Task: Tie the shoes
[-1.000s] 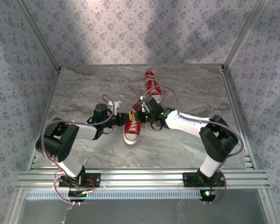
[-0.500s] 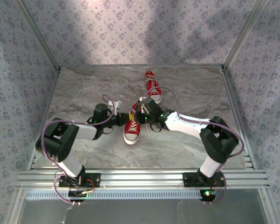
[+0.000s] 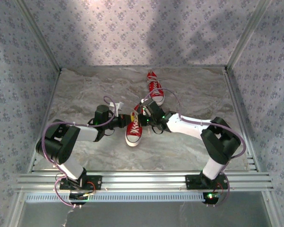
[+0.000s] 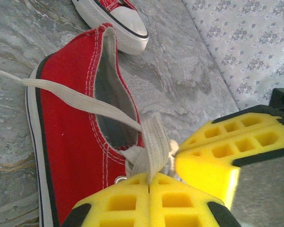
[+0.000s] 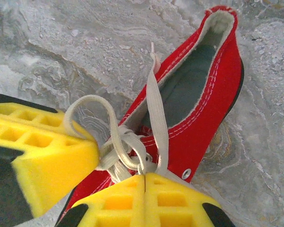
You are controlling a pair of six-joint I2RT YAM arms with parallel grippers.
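Red canvas near shoe [image 3: 134, 131] lies mid-counter [image 3: 85, 90], the far shoe [image 3: 155, 87] towards the back edge. The left gripper [image 4: 150, 183] is pressed together on a loop of white lace [image 4: 151, 137]. The right gripper [image 5: 145, 183] is pinched on another strand by the eyelets. Overhead, both tips are too small to make out. The left wrist view cuts the far shoe off behind its toe cap.

This looks like a lab test cell. Aluminium rails [image 3: 142, 180] at the bottom and patterned walls [image 3: 132, 33] enclose a marble-look table [image 3: 85, 90].
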